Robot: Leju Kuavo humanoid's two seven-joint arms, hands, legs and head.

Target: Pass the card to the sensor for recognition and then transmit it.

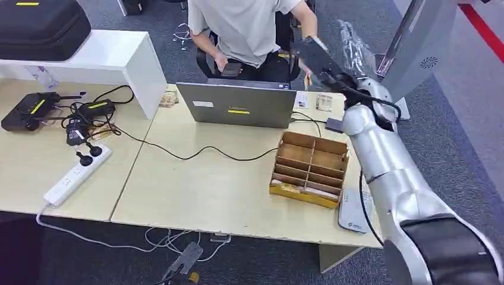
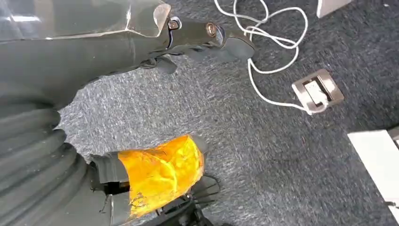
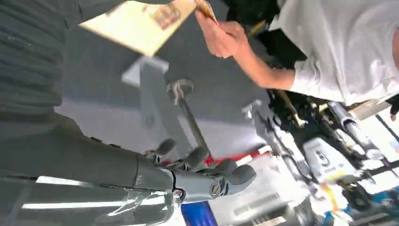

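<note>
Right hand is raised over the far table edge, at about 1 o'clock from the wooden organiser in the head view and reaching toward the seated person. Its fingers are loosely spread and slightly curled, with nothing between them in the right wrist view. Just past those fingertips a person's hand pinches a thin brownish sliver, probably the card, though it's too small and cropped to be sure. If so, the card is in the person's grip, not the robot's, apart from the robot fingers. In the head view that puts it at roughly 7 o'clock of the right hand, close in. It's seen nearly edge-on, long axis running straight out from the person's fingertips, away from their wrist. I can't tell which face is up. The right arm is clearly the nearer one. The left hand hangs over the carpet, fingers straight and holding nothing, well away from the handover. I judge the pass is done or finishing, and the next move depends on clearing the person's hand.
</note>
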